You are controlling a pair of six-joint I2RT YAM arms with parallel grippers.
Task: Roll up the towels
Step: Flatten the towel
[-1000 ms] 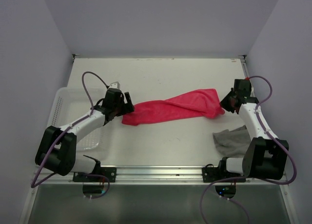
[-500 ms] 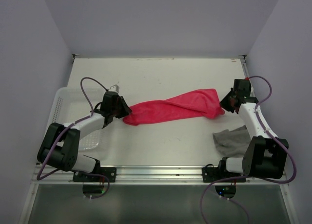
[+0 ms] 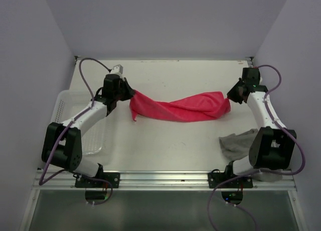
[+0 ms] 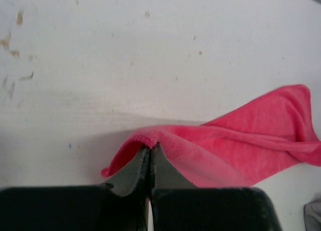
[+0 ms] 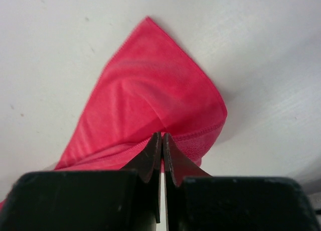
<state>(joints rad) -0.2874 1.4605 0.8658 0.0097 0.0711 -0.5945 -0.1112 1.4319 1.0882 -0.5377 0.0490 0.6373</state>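
The pink towel point(image 3: 180, 109) runs nine-to-three o'clock, its ends pinched by the closed left hand point(image 3: 131, 95) and right hand point(image 3: 229, 97).

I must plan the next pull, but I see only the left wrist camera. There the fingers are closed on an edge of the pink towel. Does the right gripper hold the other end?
Observer: Yes. The right gripper is shut on the opposite end of the pink towel.
Operator: Is the towel flat between the two grippers?
Observer: No. In the top view it runs twisted and bunched from the left gripper to the right one, not spread out.
Operator: And where is the second towel?
Observer: The grey towel lies crumpled on the table near its front right corner, apart from the pink one.
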